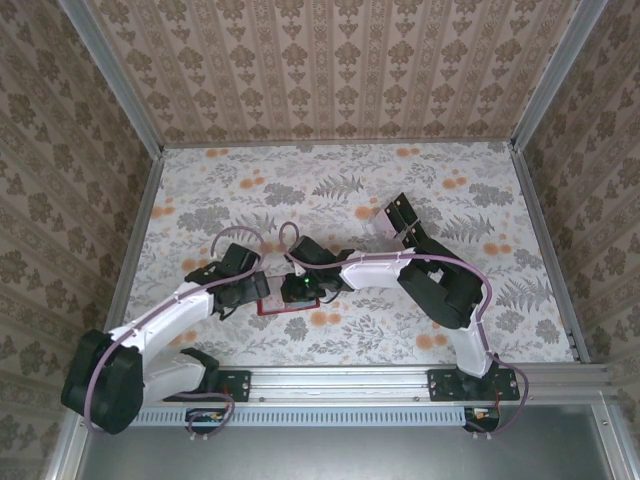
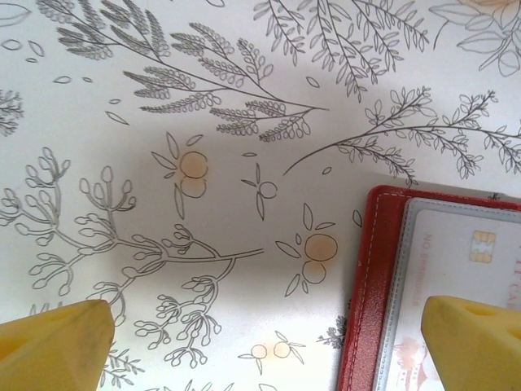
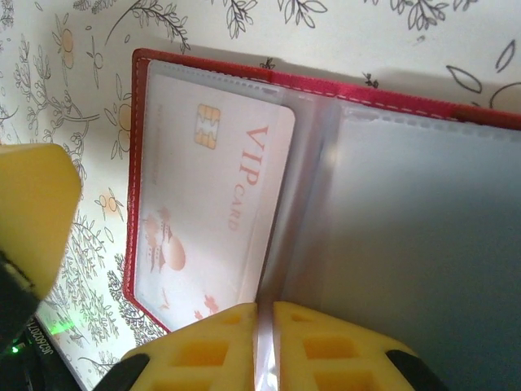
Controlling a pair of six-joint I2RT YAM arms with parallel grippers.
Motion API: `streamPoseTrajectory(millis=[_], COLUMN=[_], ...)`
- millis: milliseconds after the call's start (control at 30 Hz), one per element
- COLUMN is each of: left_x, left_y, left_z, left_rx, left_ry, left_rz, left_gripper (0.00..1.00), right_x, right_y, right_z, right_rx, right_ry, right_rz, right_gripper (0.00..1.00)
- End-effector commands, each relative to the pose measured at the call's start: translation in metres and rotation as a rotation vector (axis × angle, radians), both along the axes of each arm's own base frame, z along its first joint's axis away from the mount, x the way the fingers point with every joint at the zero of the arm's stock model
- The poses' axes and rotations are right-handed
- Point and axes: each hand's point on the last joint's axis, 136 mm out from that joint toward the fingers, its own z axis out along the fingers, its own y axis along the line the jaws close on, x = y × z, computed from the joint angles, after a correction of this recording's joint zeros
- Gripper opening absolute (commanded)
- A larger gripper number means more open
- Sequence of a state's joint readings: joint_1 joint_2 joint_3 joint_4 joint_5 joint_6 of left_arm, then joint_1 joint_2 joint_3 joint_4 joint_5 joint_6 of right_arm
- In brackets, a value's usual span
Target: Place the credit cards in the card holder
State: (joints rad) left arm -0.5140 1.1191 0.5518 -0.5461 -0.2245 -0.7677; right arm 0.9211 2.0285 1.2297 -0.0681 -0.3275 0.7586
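The red card holder lies open on the floral tablecloth, its clear sleeves facing up. A pale pinkish "VIP" credit card with a gold chip sits inside the left sleeve. My right gripper is shut on a clear inner sleeve page at the holder's fold. My left gripper is open and wide, just left of the card holder, its right fingertip over the sleeved card. From above, both grippers meet over the card holder. More dark credit cards lie further back.
The patterned tablecloth covers the table, which wallpapered walls close in on three sides. The left gripper's yellow finger stands close beside the holder's left edge. A metal rail runs along the near edge.
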Motion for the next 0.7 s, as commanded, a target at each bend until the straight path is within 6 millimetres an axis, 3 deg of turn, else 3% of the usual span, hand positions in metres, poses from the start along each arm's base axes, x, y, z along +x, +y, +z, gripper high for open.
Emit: streamPoseTrajectory(millis=[0,233,667], left_x=[-0.005,-0.011,-0.006], left_y=[0.012,0.011,0.001], left_z=[0.001,-0.013,-0.015], left_rx=[0.029,0.013,-0.007], left_ry=[0.020,0.052,0.066], left_rz=[0.050,0.062,0.034], left_gripper=[1.00,1.00,1.00], right_x=[0.001,-0.001,-0.004], right_y=[-0.007,-0.003,0.016], right_z=[-0.014,-0.018,-0.009], right_rx=[-0.072,-0.072,-0.062], right_ry=[-0.007,0.003,0.001], right_rz=[-0.002,0.012,0.071], right_gripper=[0.16,0.16,0.17])
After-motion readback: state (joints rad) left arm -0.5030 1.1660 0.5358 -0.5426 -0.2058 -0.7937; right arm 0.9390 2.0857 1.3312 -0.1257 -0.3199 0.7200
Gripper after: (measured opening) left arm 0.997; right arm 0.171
